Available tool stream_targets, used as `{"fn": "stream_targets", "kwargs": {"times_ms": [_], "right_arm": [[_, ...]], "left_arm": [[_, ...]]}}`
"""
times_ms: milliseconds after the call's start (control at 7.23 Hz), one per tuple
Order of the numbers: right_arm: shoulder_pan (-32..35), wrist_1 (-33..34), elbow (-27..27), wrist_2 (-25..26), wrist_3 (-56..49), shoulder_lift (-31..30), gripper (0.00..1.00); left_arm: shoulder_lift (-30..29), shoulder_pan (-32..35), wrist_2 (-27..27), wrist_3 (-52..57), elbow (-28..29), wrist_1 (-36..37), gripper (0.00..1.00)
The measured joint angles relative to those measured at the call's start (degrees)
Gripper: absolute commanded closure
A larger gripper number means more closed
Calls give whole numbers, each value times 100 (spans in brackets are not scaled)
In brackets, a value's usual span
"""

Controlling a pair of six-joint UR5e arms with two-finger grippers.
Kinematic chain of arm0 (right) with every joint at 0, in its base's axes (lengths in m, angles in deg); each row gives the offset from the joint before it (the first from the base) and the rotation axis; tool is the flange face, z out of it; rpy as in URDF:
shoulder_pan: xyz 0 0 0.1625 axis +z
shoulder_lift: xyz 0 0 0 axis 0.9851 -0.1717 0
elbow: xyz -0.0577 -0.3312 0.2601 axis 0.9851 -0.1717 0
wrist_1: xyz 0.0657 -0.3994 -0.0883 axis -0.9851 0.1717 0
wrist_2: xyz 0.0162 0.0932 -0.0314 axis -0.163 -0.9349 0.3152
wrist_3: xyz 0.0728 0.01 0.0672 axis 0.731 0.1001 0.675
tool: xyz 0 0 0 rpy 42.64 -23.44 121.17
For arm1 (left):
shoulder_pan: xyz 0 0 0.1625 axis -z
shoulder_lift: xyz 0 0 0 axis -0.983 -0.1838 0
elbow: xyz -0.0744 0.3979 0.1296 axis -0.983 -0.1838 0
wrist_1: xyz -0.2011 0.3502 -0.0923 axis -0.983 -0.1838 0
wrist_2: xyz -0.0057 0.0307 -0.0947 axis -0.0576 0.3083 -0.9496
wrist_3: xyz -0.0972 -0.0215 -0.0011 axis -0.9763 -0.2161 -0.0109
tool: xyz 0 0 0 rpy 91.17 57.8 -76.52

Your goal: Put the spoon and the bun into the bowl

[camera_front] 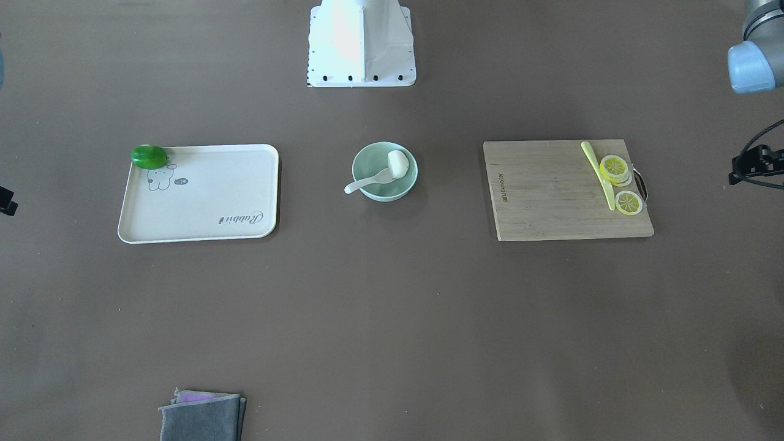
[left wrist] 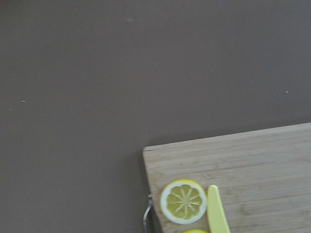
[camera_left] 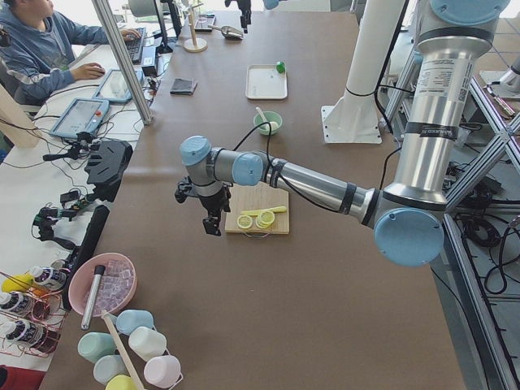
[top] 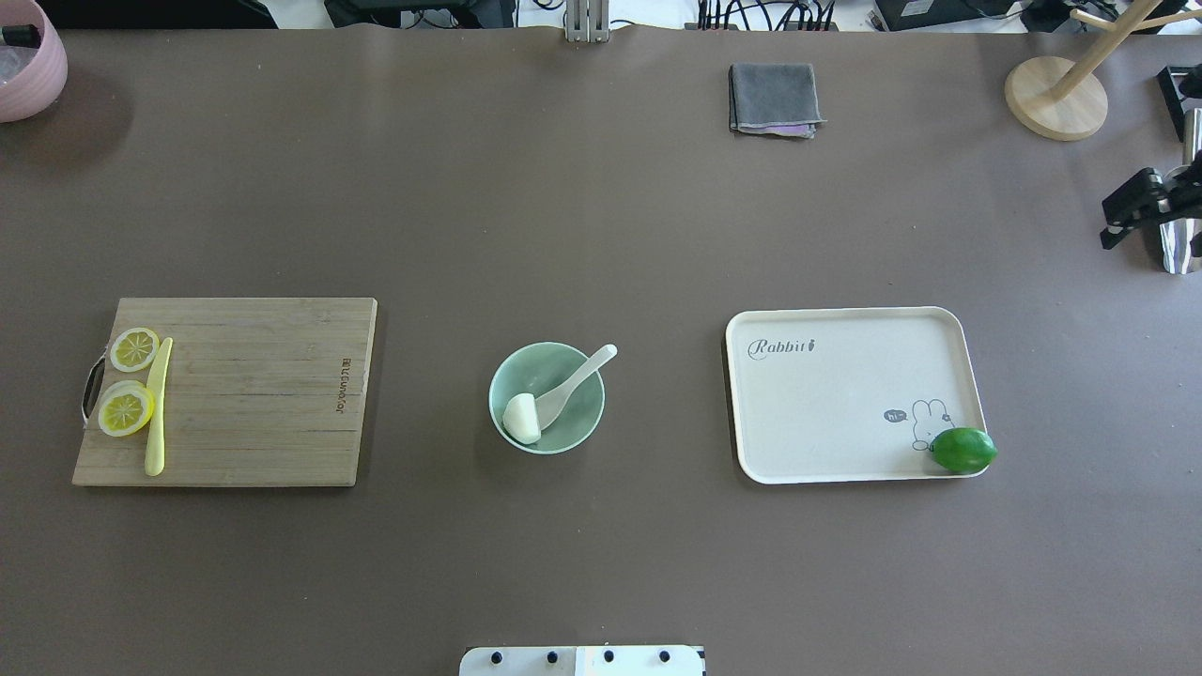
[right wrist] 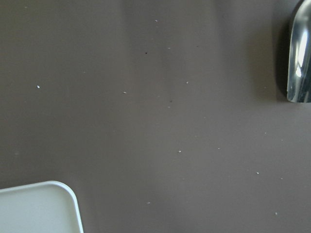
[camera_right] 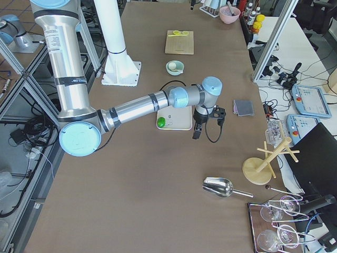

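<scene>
The pale mint-green bowl (camera_front: pixel 372 191) (top: pixel 577 421) stands at the table's middle. The white bun (camera_front: pixel 398 163) (top: pixel 522 418) lies inside it against the wall. The white spoon (camera_front: pixel 367 180) (top: pixel 573 385) rests with its scoop in the bowl and its handle over the rim. My left gripper (camera_front: pixel 735 170) (camera_left: pixel 213 223) hovers beyond the cutting board's end, far from the bowl; its jaws look open and empty. My right gripper (top: pixel 1113 221) (camera_right: pixel 196 132) hovers past the tray near the table's other end; its jaws also look open and empty.
A wooden cutting board (camera_front: pixel 551 196) holds lemon slices (camera_front: pixel 615 166) and a pale-yellow knife (camera_front: pixel 599 174). A cream tray (camera_front: pixel 202 202) has a green lime (camera_front: pixel 149 157) at its corner. A grey cloth (camera_front: pixel 202 416), metal scoop (right wrist: pixel 299 58) and wooden stand (top: pixel 1056 94) lie at the edges.
</scene>
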Motion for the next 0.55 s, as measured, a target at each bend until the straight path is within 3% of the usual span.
{"fn": "stream_targets", "kwargs": {"times_ms": [277, 553], "right_arm": [[803, 22, -355, -256, -1278, -364, 0], [1209, 46, -531, -309, -1679, -525, 0]], "left_arm": [[88, 661, 1, 891, 598, 9, 2], [87, 1029, -38, 883, 995, -42, 2]]}}
